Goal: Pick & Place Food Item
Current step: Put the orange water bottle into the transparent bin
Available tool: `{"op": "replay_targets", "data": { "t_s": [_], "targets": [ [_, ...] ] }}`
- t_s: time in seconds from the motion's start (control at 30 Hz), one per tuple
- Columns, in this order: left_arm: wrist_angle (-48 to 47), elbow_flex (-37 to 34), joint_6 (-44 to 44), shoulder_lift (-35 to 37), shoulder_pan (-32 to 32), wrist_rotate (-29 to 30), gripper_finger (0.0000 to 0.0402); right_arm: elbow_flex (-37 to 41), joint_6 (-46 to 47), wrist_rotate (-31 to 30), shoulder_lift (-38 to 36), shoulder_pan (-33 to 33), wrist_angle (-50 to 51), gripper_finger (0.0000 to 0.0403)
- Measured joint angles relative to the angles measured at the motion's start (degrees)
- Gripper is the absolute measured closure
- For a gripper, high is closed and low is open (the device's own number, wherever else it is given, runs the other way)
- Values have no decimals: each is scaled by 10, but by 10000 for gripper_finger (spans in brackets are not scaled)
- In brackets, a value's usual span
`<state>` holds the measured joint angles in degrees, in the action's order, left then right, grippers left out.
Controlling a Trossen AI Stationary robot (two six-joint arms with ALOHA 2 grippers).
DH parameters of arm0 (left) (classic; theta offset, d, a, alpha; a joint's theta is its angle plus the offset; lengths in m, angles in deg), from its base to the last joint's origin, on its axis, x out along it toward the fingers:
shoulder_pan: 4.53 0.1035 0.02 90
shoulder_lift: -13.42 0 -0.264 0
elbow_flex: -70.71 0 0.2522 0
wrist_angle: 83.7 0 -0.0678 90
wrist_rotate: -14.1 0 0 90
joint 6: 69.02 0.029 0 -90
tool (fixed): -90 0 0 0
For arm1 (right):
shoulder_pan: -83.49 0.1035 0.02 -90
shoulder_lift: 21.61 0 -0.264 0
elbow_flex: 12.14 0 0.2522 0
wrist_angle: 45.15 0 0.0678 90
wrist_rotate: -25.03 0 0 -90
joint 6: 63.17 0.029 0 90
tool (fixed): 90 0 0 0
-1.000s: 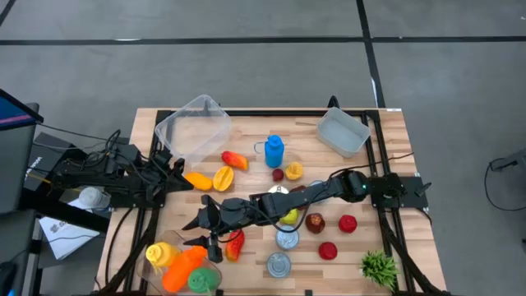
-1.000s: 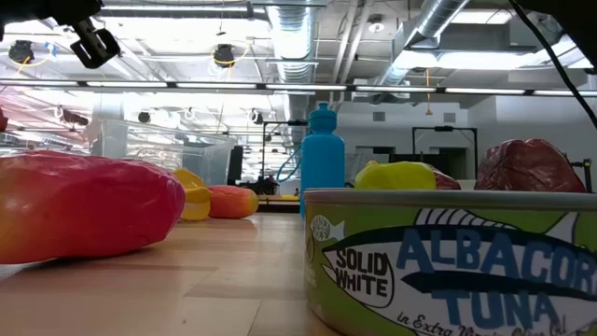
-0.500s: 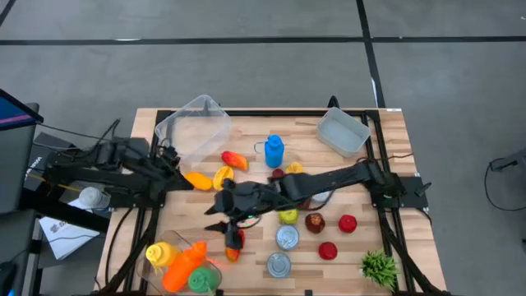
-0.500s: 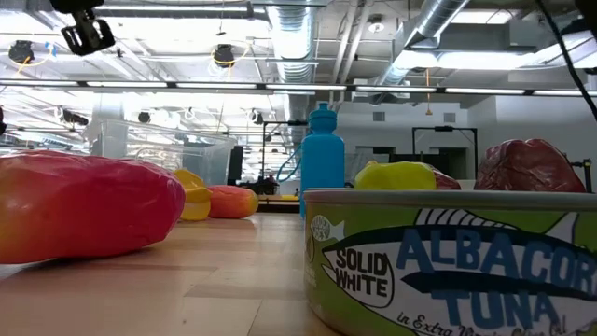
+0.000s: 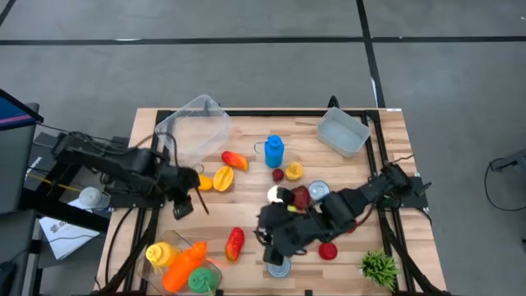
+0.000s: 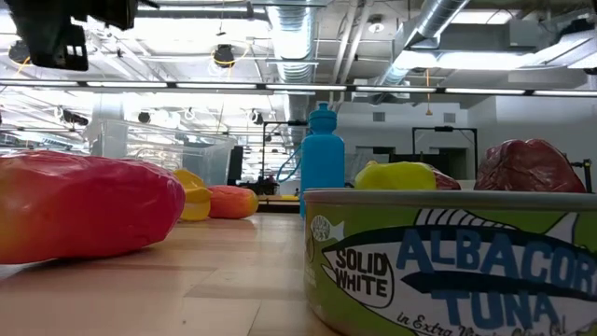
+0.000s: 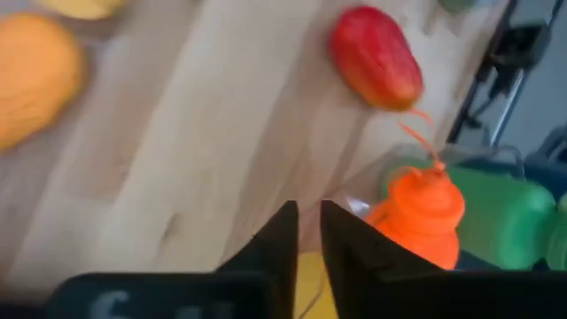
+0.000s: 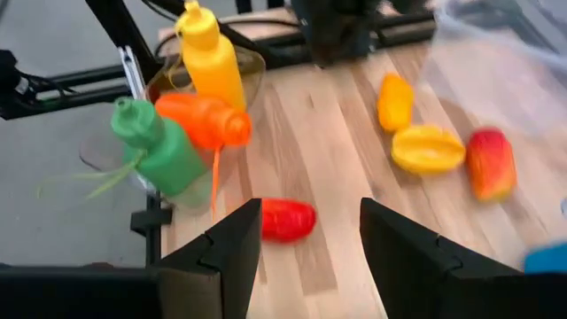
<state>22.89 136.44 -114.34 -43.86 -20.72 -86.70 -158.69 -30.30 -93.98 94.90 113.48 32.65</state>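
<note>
Wooden table, left pincer nearly pressed together, right pincer spread – empty, low view tuna can up front

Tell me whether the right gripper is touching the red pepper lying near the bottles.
Apart. In the right wrist view the open right gripper frames the red pepper farther off, with bare wood between; the high view shows the pepper lying clear of that arm.

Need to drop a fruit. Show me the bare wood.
Free: the strip between the clear tub and small bin, behind the blue bottle. Crowded: around the cans and the front-left bottles.
</note>
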Motion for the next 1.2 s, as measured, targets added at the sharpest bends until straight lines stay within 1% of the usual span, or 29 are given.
{"op": "replay_targets", "data": {
  "t_s": [0.1, 0.2, 0.33, 0.4, 0.5, 0.63, 0.93, 1.03, 1.2],
  "targets": [
    [42, 0, 0, -23, -34, -1, 314, 0, 46, -20, 0, 19, 26, 206],
    [84, 0, -4, -33, -59, -1, 262, 0, 72, -33, 0, 36, 33, 194],
    [125, 0, -38, -32, -90, 5, 194, 0, 105, -51, 0, 52, 55, 186],
    [132, 0, -62, -32, -109, 29, 168, 0, 119, -60, 0, 57, 67, 186],
    [154, 0, -89, -38, -144, 82, 143, 0, 134, -71, 0, 60, 80, 188],
    [183, 0, -109, -57, -187, 125, 136, 0, 136, -72, 0, 60, 81, 191],
    [205, -1, -127, -137, -255, 168, 136, 0, 136, -73, 0, 60, 78, 192],
    [215, -1, -126, -154, -264, 196, 135, 0, 137, -73, 0, 60, 76, 192],
    [236, -6, -127, -150, -266, 224, 137, 0, 137, -73, 0, 60, 75, 192]
  ]
}}
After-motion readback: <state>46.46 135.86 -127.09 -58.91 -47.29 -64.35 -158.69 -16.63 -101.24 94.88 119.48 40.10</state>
